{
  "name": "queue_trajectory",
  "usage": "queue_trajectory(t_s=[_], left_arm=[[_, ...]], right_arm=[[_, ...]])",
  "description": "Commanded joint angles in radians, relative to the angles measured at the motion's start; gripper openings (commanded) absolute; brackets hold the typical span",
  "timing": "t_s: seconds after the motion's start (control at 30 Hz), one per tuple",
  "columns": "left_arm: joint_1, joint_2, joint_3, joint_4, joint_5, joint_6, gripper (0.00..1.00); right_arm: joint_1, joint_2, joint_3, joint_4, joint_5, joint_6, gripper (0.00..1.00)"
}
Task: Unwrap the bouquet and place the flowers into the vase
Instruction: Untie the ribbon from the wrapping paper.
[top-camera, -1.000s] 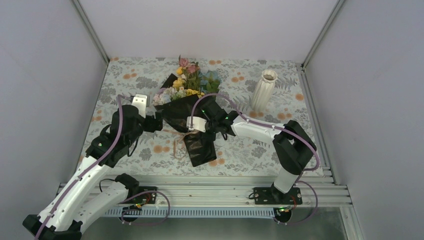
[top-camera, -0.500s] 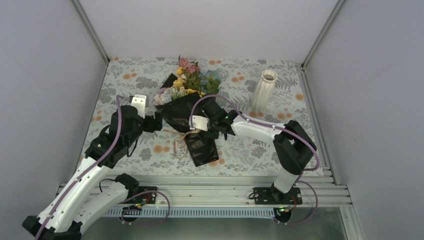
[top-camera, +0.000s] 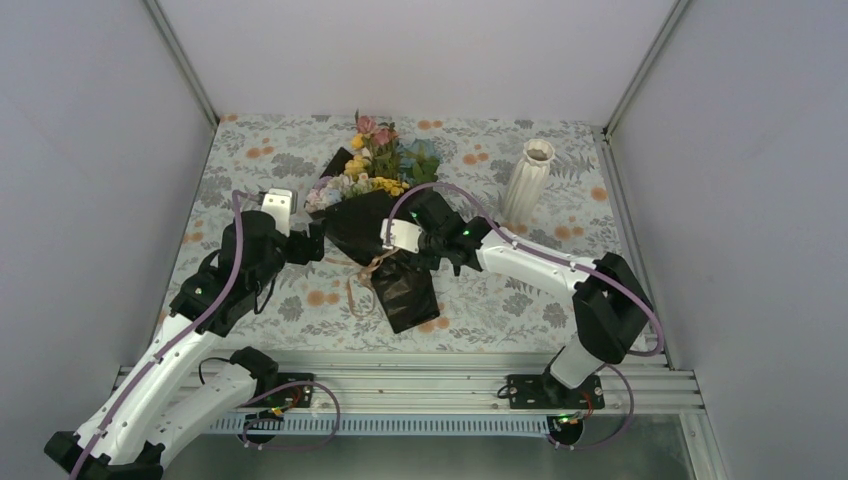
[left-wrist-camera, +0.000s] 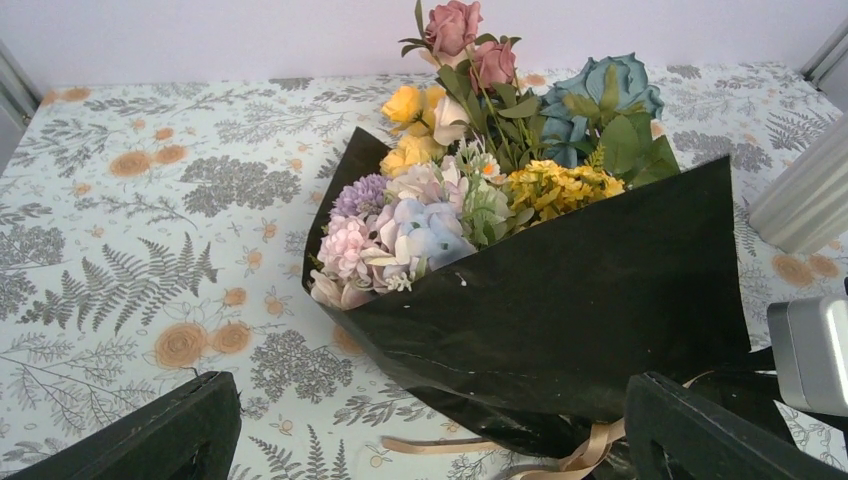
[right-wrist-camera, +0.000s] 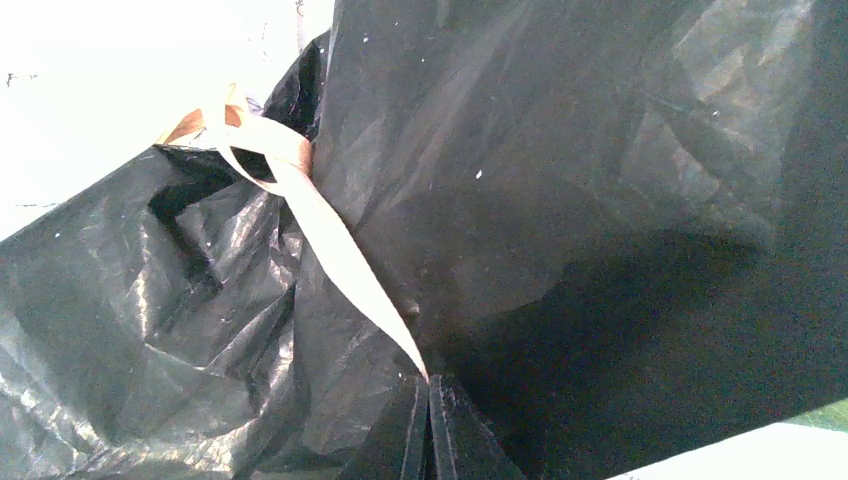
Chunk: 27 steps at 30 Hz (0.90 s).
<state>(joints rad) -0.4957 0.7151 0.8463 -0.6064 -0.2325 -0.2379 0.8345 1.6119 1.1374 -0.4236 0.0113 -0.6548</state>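
The bouquet (top-camera: 365, 225) lies flat on the worktop (top-camera: 250, 160), which is covered by a matte cloth printed with grey ferns and orange blooms. Its wrap is a thin, glossy black sheet, folded to a cone with one straight, crisp upper edge. Towards the narrow end it is crumpled into fine creases that catch the light.

The flowers (left-wrist-camera: 470, 180) fan out of the bouquet's wide end: soft layered petals in pink, yellow, lilac, pale blue and white, a dusty blue rose and broad green leaves (all with the slightly stiff look of fabric).

A flat, satiny beige ribbon (right-wrist-camera: 330, 240) is knotted round the bouquet's waist, with loose tails curling onto the cloth beside it. The right hand (right-wrist-camera: 428, 400) sits at that waist, its two black fingers pressed tight together with one ribbon tail pinched in the seam between them.

The left hand (left-wrist-camera: 428, 400) is just off the bouquet's left side, spread wide. Its blocky black fingers (left-wrist-camera: 180, 435) point at the wrap and grip nothing.

The vase (top-camera: 526, 180) stands upright to the right of the bouquet, clear of it. It is white, tall and narrow, with vertical ribs and a scalloped rim.
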Motion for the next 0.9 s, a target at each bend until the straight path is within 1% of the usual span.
queue_trajectory(t_s=[0.0,0.13,0.3,0.4,0.53,0.7,0.87], left_arm=[[-0.001,-0.006,-0.004,0.019,-0.013,-0.007,0.95],[-0.001,-0.007,-0.005,0.019,-0.014,-0.008,0.96],[-0.001,0.002,-0.004,0.017,-0.017,-0.007,0.95],[-0.002,0.005,-0.003,0.017,-0.018,-0.008,0.95],[-0.001,0.006,-0.003,0.017,-0.019,-0.006,0.95],[-0.001,0.011,-0.001,0.016,-0.017,-0.005,0.95],[-0.001,0.011,-0.001,0.014,-0.019,-0.004,0.95]], right_arm=[[-0.001,-0.016,0.023,-0.008,0.011,0.013,0.04],[0.001,-0.025,0.054,-0.023,0.037,0.041,0.04],[0.002,-0.064,0.156,-0.084,0.031,0.124,0.04],[0.001,-0.111,0.159,-0.06,0.05,0.16,0.04],[0.0,-0.162,0.174,-0.033,0.102,0.251,0.04],[-0.003,-0.173,0.298,-0.089,0.229,0.41,0.04],[-0.003,-0.195,0.459,-0.177,0.455,0.538,0.04]])
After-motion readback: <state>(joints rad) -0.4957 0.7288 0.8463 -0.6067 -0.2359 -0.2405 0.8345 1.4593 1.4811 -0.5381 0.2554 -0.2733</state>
